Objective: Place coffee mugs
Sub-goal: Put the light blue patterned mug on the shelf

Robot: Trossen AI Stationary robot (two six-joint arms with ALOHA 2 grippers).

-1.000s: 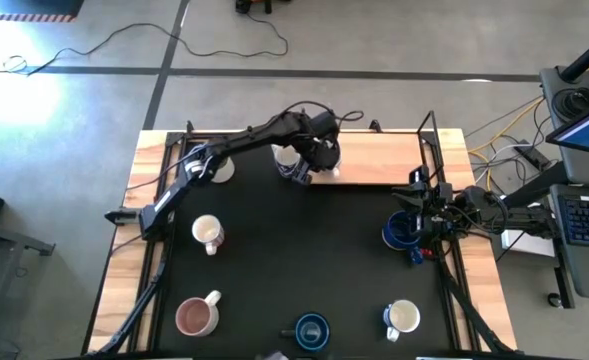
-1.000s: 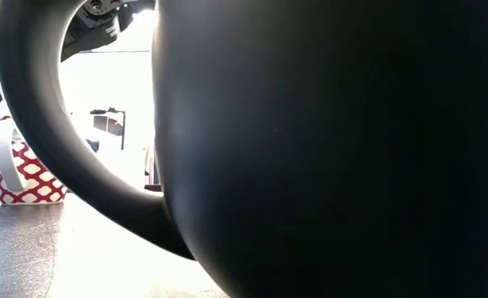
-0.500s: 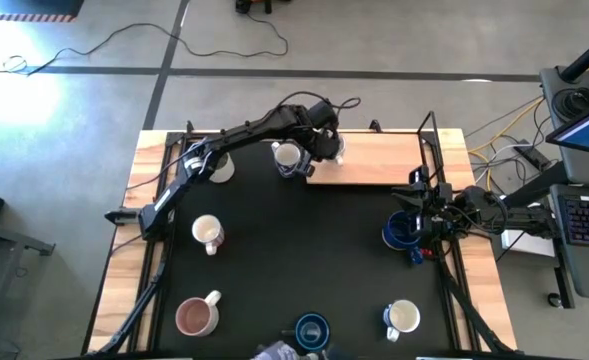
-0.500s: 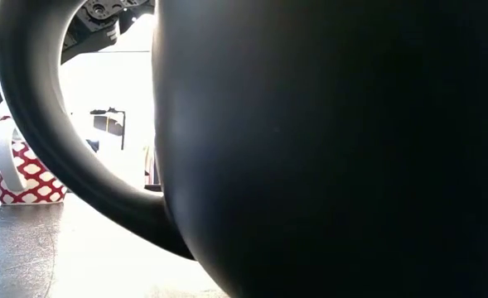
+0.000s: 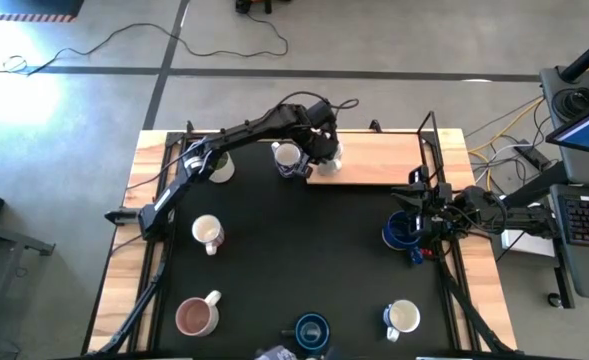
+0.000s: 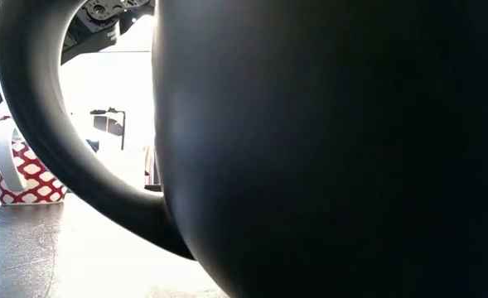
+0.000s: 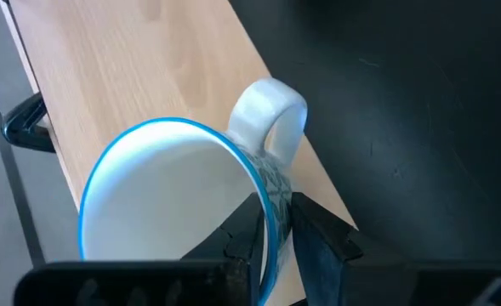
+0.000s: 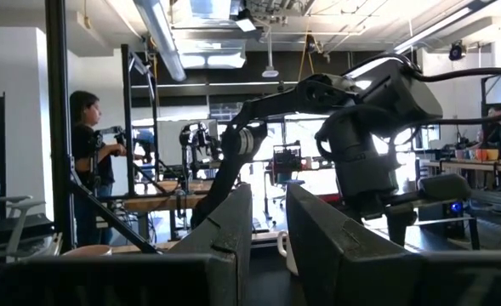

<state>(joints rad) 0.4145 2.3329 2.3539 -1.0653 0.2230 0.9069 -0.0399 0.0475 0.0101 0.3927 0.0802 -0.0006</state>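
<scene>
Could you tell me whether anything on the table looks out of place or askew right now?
One thing: the dark mug stands so close to the low camera that it blocks nearly that whole view. The other mugs stand upright; nothing looks spilled.

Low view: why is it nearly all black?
Low view: a dark mug sits right against the lens, filling the frame in silhouette, and the room behind its handle is blown out white. High view is evenly lit over the table, with glare on the floor at upper left.
</scene>
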